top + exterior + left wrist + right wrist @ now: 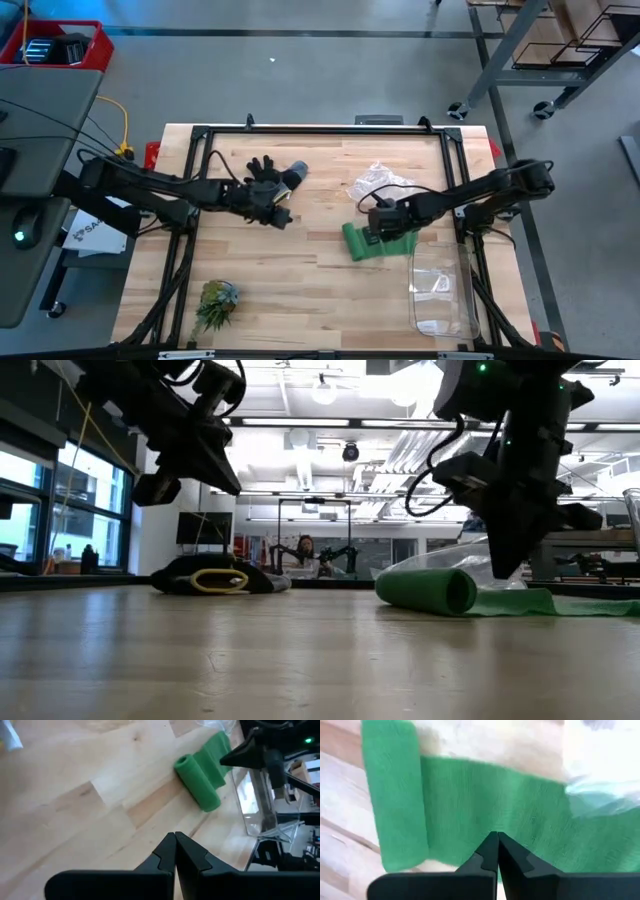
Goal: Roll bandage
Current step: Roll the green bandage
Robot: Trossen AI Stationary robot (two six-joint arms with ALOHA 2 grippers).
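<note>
The green bandage (375, 243) lies on the wooden table right of centre. Its left end is wound into a short roll (197, 782), and the flat rest of the strip (510, 805) runs from the roll toward the table's right edge. My right gripper (505, 572) is shut and points down just above the flat strip, close beside the roll (425, 590), with a small gap under its tip. My left gripper (175, 836) is shut too. It hangs over bare table left of the bandage, slanting down toward it, near the glove.
A black-and-grey glove (268, 178) lies at the far middle-left. A spiky green plant tuft (216, 303) sits near the front left. Crumpled clear plastic (378, 182) lies behind the bandage, and a clear container (440, 290) stands at the front right. Bare wood stretches between the grippers.
</note>
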